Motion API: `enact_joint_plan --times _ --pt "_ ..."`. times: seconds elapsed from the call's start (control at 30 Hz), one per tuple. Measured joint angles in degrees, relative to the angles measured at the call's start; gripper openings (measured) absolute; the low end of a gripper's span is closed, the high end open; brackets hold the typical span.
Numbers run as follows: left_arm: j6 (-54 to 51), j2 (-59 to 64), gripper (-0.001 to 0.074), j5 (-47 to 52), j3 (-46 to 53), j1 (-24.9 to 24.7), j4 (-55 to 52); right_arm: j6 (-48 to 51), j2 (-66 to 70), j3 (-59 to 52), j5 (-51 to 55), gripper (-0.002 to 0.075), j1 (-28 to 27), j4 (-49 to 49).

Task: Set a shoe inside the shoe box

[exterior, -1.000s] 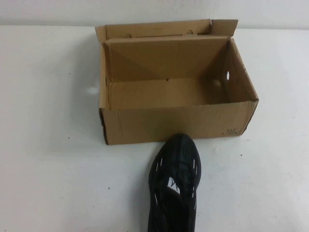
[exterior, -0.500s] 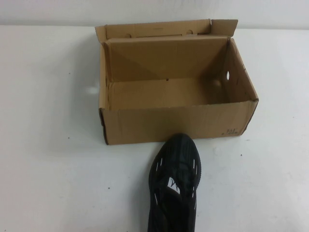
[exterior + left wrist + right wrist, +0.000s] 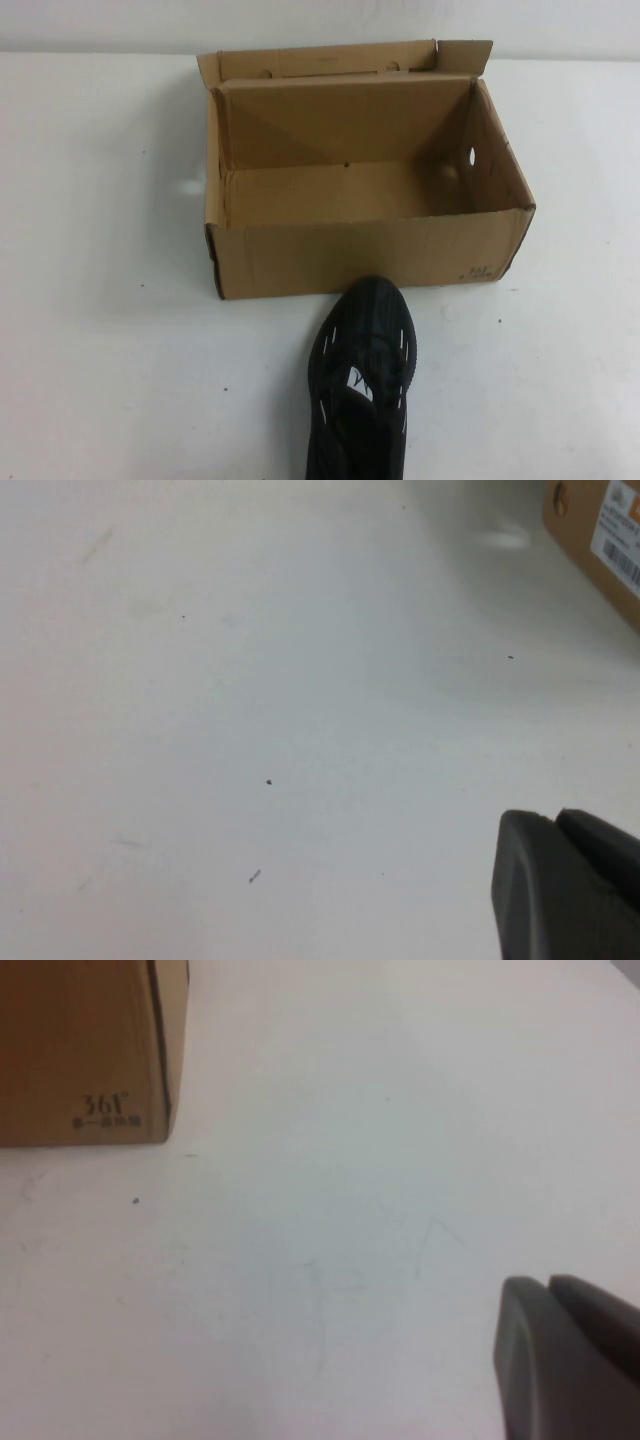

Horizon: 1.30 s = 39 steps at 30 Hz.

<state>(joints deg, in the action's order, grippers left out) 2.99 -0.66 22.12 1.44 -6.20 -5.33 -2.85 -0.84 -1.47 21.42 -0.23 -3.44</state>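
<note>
The black shoe [image 3: 362,385] lies on the white table, its toe touching or nearly touching the front wall of the open brown shoe box [image 3: 365,255]; its heel runs off the near edge of the high view. The box is empty, its flap lid standing up at the back. Neither arm shows in the high view. My left gripper [image 3: 555,820] is shut and empty above bare table, with a box corner [image 3: 590,540] far off. My right gripper [image 3: 548,1285] is shut and empty above bare table, away from the box corner [image 3: 90,1050] marked "361".
The white table [image 3: 100,300] stretches to both sides of the box. A white label [image 3: 622,545] is stuck on the box's side in the left wrist view.
</note>
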Motion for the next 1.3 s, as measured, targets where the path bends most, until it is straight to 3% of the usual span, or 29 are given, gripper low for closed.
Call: enact_joint_plan --times 0.2,0.57,0.83,0.97,1.13,1.2,1.3 --pt "0.0 0.0 -0.0001 -7.9 0.0 0.0 -0.3 0.0 0.0 0.0 -8.8 -0.0016 0.0 0.0" --pt "0.0 0.0 -0.0001 -37.3 0.0 0.0 -0.5 0.0 0.0 0.0 -42.4 -0.0016 0.0 0.0" --pt "0.6 0.0 -0.0001 -41.7 0.0 0.0 -0.5 0.0 0.0 0.0 -47.8 -0.0016 0.0 0.0" --pt "4.9 0.0 -0.0001 -49.2 0.0 0.0 -0.5 -0.1 0.0 0.0 -57.1 -0.0016 0.0 0.0" --pt "10.6 0.0 -0.0001 -67.0 0.0 0.0 -0.5 -2.1 0.0 0.0 -72.8 -0.0016 0.0 0.0" --pt "12.8 -0.1 -0.0001 -73.0 0.0 0.0 -0.5 -4.1 0.0 1.1 -75.9 -0.0016 0.0 0.0" --pt "16.1 -0.2 -0.0001 -74.1 -2.3 0.0 -0.7 -5.5 0.0 4.8 -76.7 -0.0016 0.0 0.0"
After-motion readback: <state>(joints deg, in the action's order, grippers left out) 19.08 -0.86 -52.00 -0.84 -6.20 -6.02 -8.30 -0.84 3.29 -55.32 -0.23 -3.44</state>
